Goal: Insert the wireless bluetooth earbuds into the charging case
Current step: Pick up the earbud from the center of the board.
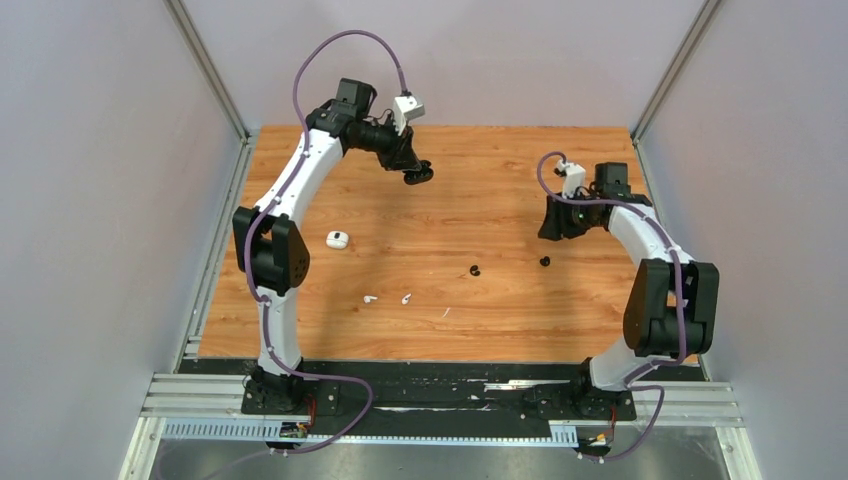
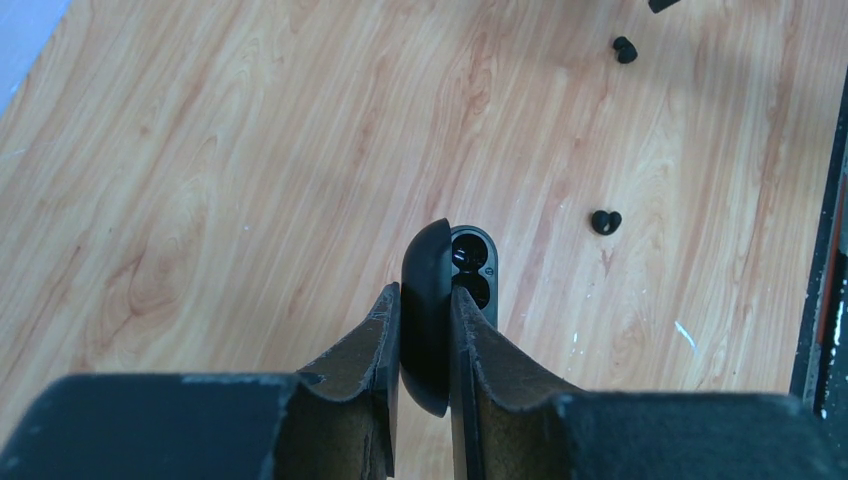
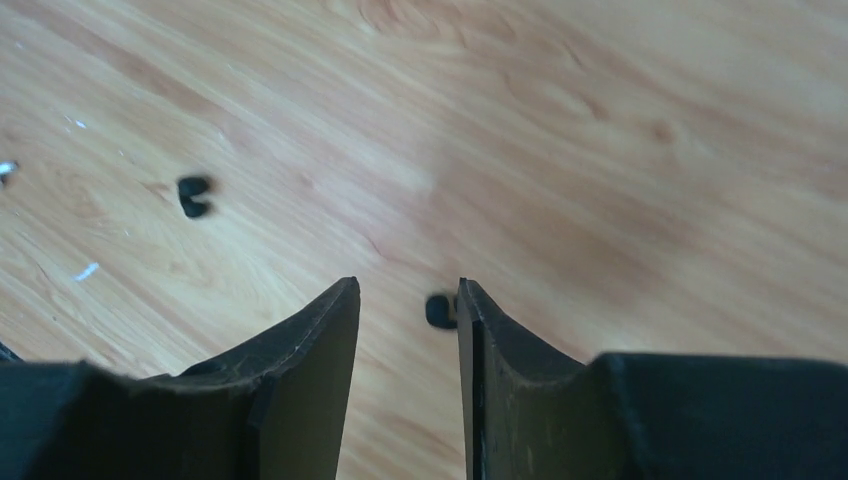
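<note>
Two tiny white earbuds [image 1: 369, 298] [image 1: 406, 298] lie on the wooden table [image 1: 500, 330], near a small white charging case [image 1: 337, 239]. My left gripper [image 1: 418, 173] [image 2: 425, 290] is raised at the back of the table. It is shut on a black charging case [image 2: 470, 265] that hangs open, its two wells showing. Two small black earbuds [image 1: 474, 270] [image 1: 545, 261] lie mid-table, also in the left wrist view [image 2: 606, 221] [image 2: 625, 49]. My right gripper [image 1: 553, 226] [image 3: 407, 288] is open and empty above the table, one black bud [image 3: 438, 311] just beyond its right fingertip, the other [image 3: 193, 196] farther left.
A thin white fleck [image 1: 446, 312] lies right of the white buds. Grey walls enclose the table on three sides. A black strip and metal rails run along the near edge by the arm bases.
</note>
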